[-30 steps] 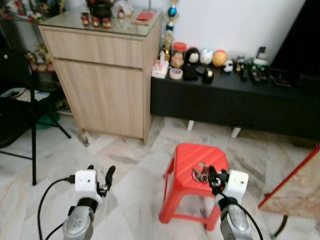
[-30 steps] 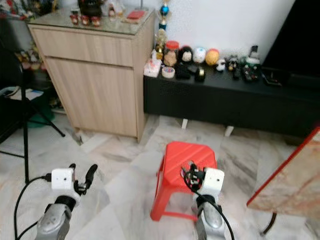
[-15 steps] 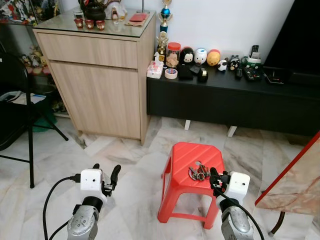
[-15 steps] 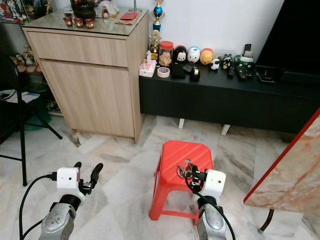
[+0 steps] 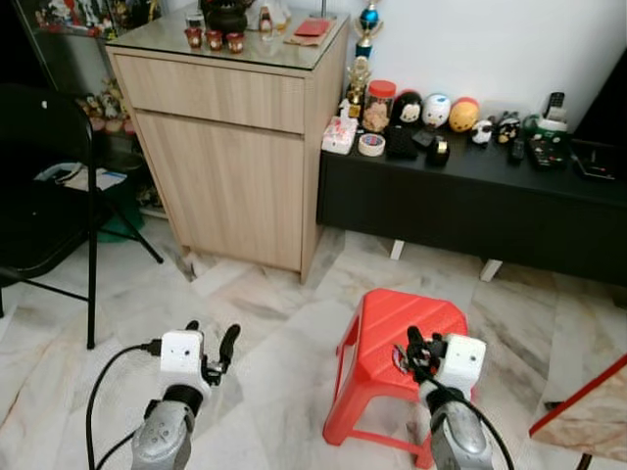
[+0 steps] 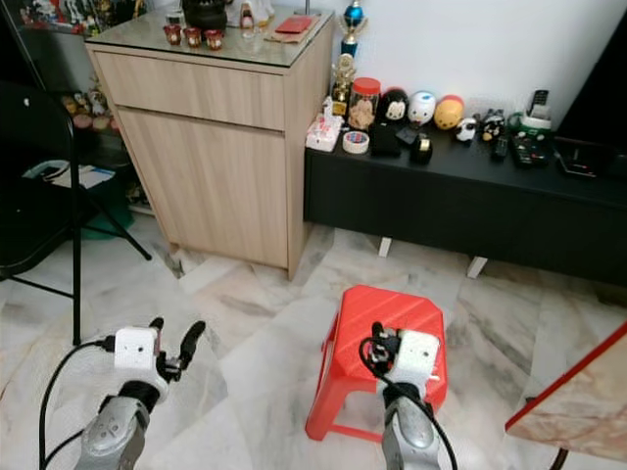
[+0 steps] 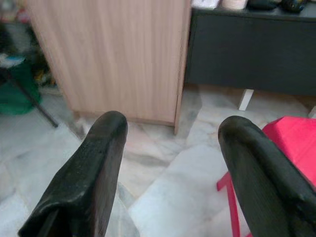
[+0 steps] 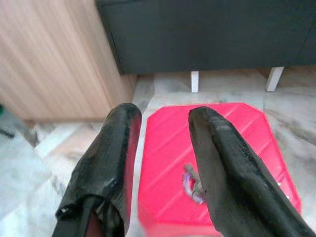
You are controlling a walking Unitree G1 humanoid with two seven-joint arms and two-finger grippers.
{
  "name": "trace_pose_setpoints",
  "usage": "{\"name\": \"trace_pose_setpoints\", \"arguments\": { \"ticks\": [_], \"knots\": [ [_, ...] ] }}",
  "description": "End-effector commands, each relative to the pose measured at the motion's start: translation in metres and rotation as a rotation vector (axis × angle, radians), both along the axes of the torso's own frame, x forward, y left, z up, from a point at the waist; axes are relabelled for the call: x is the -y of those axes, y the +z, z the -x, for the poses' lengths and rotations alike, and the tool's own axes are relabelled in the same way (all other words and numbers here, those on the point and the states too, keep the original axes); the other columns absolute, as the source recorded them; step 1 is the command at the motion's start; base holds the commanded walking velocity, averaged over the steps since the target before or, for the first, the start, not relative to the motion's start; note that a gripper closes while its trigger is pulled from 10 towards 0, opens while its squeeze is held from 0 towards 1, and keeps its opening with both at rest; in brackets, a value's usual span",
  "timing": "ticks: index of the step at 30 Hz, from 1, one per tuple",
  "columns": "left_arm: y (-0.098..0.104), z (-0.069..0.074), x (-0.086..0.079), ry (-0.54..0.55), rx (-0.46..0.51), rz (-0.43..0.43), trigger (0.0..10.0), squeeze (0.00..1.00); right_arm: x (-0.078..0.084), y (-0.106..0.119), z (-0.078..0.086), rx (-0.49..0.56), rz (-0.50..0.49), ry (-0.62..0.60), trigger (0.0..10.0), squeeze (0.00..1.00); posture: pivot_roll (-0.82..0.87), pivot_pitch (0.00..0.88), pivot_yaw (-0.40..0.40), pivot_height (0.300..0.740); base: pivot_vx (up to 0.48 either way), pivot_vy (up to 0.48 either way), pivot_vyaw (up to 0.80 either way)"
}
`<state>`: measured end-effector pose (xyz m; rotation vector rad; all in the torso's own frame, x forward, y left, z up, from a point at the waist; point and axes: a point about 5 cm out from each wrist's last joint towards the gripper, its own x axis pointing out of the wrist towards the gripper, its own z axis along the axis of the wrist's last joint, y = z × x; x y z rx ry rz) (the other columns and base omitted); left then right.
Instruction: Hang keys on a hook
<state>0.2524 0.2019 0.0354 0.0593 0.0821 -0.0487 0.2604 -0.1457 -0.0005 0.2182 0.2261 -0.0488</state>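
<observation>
Red stool (image 5: pixel 392 338), wooden cabinet (image 5: pixel 230 147), black chair (image 5: pixel 39 211).

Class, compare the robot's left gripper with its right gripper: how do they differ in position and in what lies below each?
The left gripper hangs over bare marble floor, beside the red stool; the right gripper hangs over the stool, above the keys. The left's fingers are spread wider than the right's. Both are open and hold nothing.

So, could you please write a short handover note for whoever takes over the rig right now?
Left gripper: open, empty, held low over the floor left of the stool.
Right gripper: open, empty, above the red stool.
Keys: lying on the stool top, partly hidden behind a right finger.
Done: nothing grasped yet.
Left: close on the keys, lift them, find a hook and hang them.
</observation>
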Motion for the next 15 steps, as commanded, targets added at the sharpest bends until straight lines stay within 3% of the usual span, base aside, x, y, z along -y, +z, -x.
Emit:
{"name": "trace_pose_setpoints", "arguments": {
  "ticks": [1, 15],
  "knots": [
    [0.0003, -0.0018, 0.0084, -0.024, -0.002, 0.007, 10.0, 0.0, 0.0096, 0.0006, 0.0001, 0.003, 0.012, -0.028, 10.0, 0.0, 0.02, 0.0, -0.062, 0.74, 0.262, 0.0, 0.0],
    [0.0008, -0.0016, 0.0097, -0.027, -0.001, 0.009, 10.0, 0.0, 0.0077, 0.0003, 0.0012, 0.003, 0.022, -0.014, 10.0, 0.0, 0.02, 0.0, -0.064, 0.74, 0.264, 0.0, 0.0]
  ]
}}
